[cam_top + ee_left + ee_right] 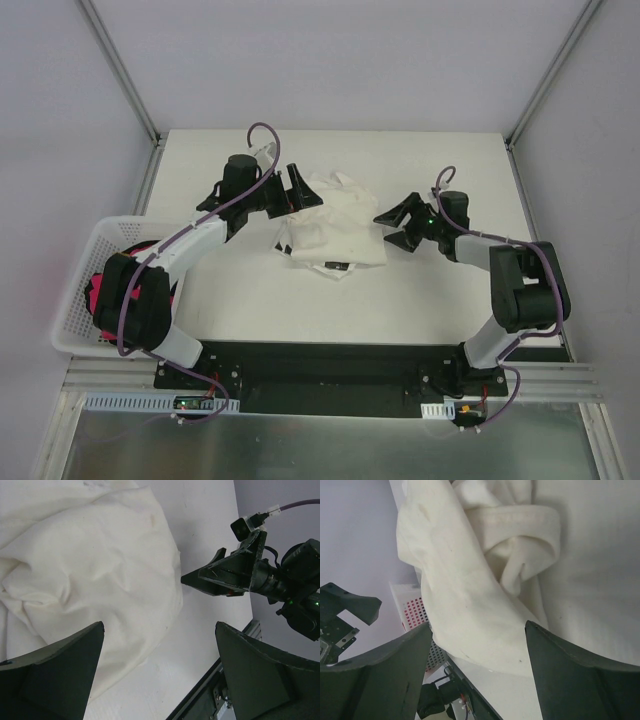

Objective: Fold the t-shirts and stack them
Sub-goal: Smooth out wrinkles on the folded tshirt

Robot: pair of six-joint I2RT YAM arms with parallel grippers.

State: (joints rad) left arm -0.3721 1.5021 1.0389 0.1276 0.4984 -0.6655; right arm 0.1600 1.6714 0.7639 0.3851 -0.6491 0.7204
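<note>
The cream-white t-shirt (335,222) lies in a rumpled heap in the middle of the tabletop (430,290), not flat. Its folds bunch up, and in my right wrist view a thick hem is curled into a loop on top of the cloth (520,540). At the near edge of the heap a strip of white cloth with small black marks shows from underneath, which I take for the printed t-shirt (335,266). How much of it is covered I cannot tell.

My left fingers (300,188) stand wide apart at the far left edge of the heap with nothing between them. From that wrist the cream cloth (90,565) spreads below and ahead of the two dark pads (55,680).

My right fingers (386,228) are also spread and empty, just beside the right edge of the heap with their tips pointing toward it. From the left wrist, one of their tips sits close to the cloth's edge, over bare tabletop.

Off to the left of the tabletop is a white plastic basket (75,262) with pink and black cloth (98,295) inside, partly hidden behind my left arm. Its perforated wall (412,612) shows past the shirt in my right wrist view.
</note>
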